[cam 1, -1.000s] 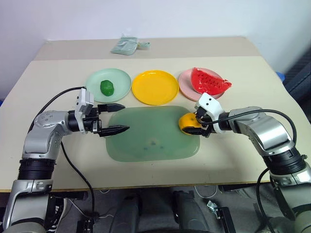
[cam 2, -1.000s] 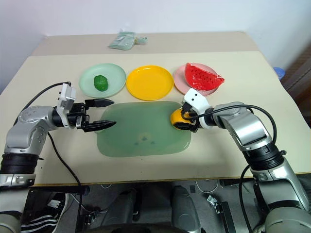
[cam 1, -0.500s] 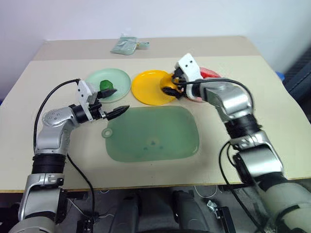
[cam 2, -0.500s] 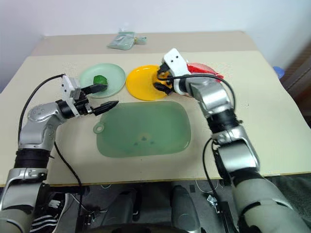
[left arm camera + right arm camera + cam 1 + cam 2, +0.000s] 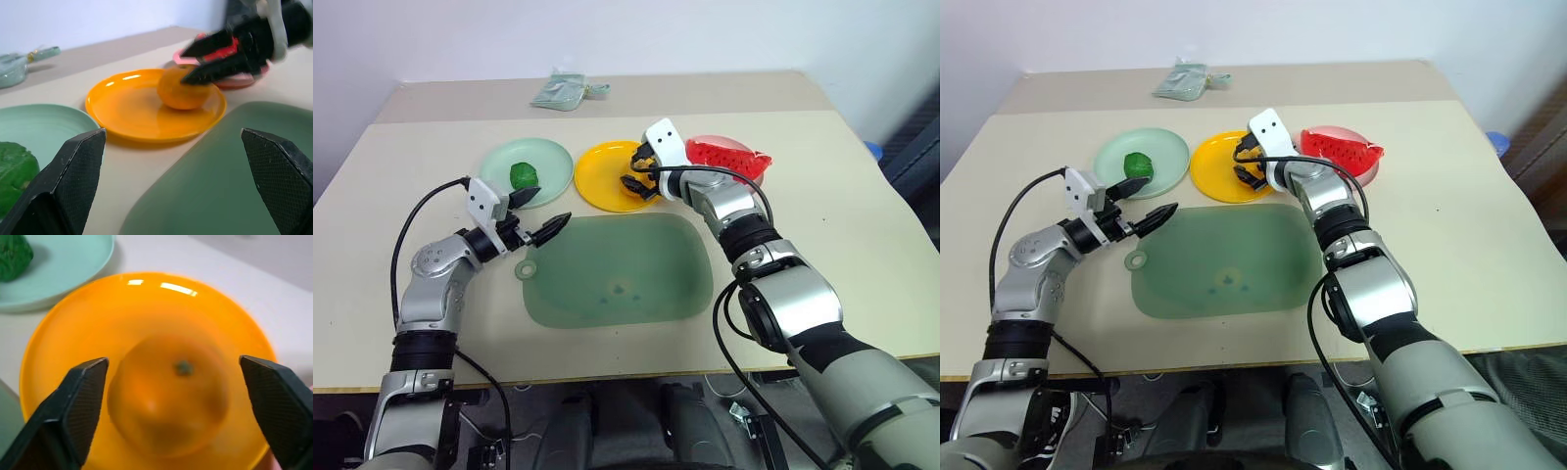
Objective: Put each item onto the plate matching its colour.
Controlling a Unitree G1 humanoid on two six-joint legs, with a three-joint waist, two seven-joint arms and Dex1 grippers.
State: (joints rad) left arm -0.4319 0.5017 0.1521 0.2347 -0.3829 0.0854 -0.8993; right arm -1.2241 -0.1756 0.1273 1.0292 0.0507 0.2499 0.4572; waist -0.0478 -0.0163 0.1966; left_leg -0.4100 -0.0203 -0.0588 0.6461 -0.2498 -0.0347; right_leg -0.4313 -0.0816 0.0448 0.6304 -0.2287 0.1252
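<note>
The orange fruit sits on the yellow plate — right gripper jaws open, left gripper open too; retreat comes next.

The right hand has carried the orange fruit off the green cutting board to the yellow plate, where it now sits between spread fingers. The left hand has edged from over the board toward the mint green plate.

Both claws agape.
</note>
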